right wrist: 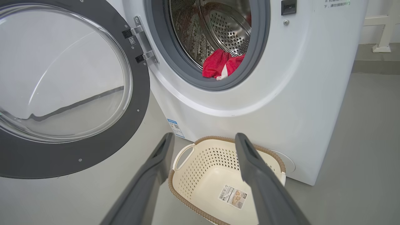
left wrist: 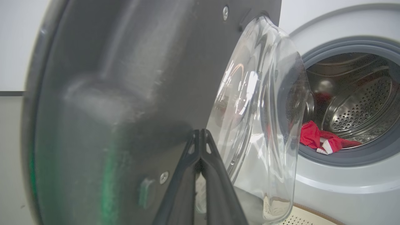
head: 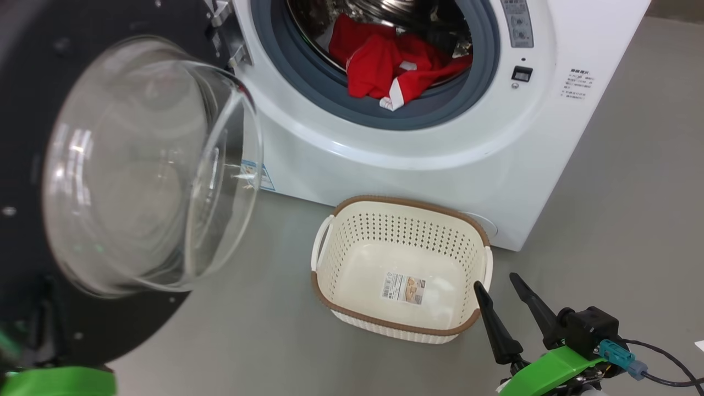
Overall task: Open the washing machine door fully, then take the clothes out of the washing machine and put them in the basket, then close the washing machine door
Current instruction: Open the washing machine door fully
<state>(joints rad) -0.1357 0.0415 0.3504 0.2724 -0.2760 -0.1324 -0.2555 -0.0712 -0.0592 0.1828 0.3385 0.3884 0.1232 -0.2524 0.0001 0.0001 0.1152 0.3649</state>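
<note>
R gripper [head: 496, 283]: fingers apart, empty. Basket [head: 352, 236] just ahead-left of tips; barcode sticker [head: 403, 288] inside, print too small to read.
L gripper [left wrist: 200, 137]: fingers together, tips at inner face of washing machine door [head: 137, 165], contact unclear.
Clothes [head: 385, 66] in washing machine [head: 385, 165] drum, well beyond R tips.
Blue label [right wrist: 175, 127] low on front, illegible.

Plain indoor room set up for laundry, more test space than home. A white front-loading washing machine [head: 440, 165] stands directly on a smooth grey floor [head: 632, 220]. A small cream basket [head: 407, 204] sits on the floor just before it. A blank pale wall [left wrist: 12, 47] lies beyond.
</note>
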